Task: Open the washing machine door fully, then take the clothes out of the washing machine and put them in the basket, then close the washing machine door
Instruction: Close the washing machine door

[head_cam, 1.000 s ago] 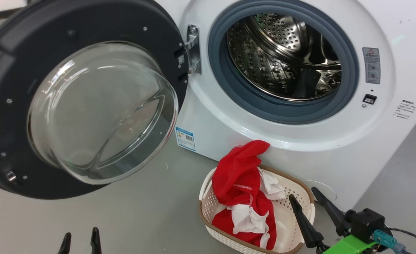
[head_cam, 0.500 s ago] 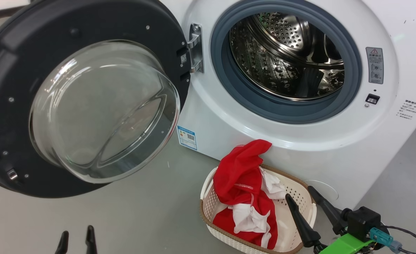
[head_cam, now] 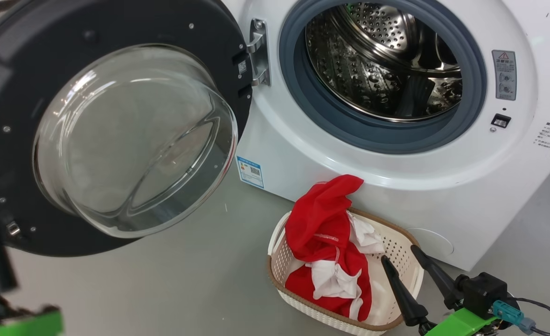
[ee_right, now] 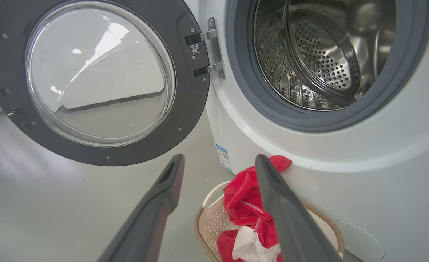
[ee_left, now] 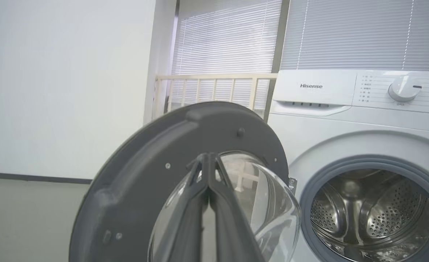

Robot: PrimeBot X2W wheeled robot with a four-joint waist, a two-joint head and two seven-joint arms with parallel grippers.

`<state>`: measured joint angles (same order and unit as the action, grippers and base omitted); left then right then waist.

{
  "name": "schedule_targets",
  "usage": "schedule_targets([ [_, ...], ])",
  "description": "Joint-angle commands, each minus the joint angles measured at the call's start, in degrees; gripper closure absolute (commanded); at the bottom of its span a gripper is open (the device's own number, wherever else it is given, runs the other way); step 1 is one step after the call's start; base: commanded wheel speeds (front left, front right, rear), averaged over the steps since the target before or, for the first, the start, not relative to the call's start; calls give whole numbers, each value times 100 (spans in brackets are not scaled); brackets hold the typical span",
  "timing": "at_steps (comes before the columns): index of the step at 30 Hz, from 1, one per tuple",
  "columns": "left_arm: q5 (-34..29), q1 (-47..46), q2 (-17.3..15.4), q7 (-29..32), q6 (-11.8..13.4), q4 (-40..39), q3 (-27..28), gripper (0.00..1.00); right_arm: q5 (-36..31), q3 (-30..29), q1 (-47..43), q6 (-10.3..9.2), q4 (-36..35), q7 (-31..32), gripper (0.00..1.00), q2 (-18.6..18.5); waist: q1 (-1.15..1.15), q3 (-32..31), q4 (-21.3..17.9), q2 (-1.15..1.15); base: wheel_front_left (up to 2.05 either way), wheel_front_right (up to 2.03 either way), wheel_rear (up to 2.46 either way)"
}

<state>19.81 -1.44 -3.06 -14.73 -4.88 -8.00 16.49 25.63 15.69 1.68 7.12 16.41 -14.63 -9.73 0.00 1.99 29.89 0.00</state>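
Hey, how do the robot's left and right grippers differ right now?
The left gripper has its fingers pressed together; the right gripper has its fingers spread apart. The left gripper points toward the washing machine door; the right gripper hangs low by the basket of clothes. Both have long dark fingers and hold nothing.

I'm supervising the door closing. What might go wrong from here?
The left claw is shut and points at the bulging glass of the washing machine door; a push there may slip off the curve. The clothes pile above the basket rim beside the washing machine, so the closing door might snag them. The open right claw hangs over the basket and could knock it.
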Motion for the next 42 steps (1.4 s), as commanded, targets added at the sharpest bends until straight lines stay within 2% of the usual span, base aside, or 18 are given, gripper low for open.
schedule_targets([
  [1,-43,-409,-222,-27,-93,-213,355,100,3,97,214,36,-147,-37,0,-91,0,61,4,0,0,0,0],
  [7,117,-1655,-965,-27,-240,143,968,100,-14,58,259,36,-167,-37,0,-156,0,225,4,0,0,0,0],
  [13,709,-2704,-1686,-27,-258,1285,1134,100,-38,10,262,36,-193,-37,0,-188,0,339,4,0,0,0,0],
  [14,709,-2704,-1686,-27,-258,1285,1134,100,-38,10,262,36,-193,-37,0,-188,0,339,4,0,0,0,0],
  [22,2199,-3782,-2594,185,-259,3579,967,100,-80,-25,290,36,-211,-37,0,-207,0,454,27,0,0,0,0],
  [25,2644,-4108,-2859,577,-259,4303,832,100,-86,-5,314,36,-199,-37,0,-213,0,491,26,0,0,0,0],
  [32,3422,-4652,-3294,2198,-260,5494,217,100,-76,36,337,36,-188,-37,0,-272,0,594,8,0,0,0,0],
  [42,4098,-5095,-3545,3637,-260,6537,150,100,-76,150,444,36,-206,-37,0,-460,0,883,-140,0,0,0,0],
])
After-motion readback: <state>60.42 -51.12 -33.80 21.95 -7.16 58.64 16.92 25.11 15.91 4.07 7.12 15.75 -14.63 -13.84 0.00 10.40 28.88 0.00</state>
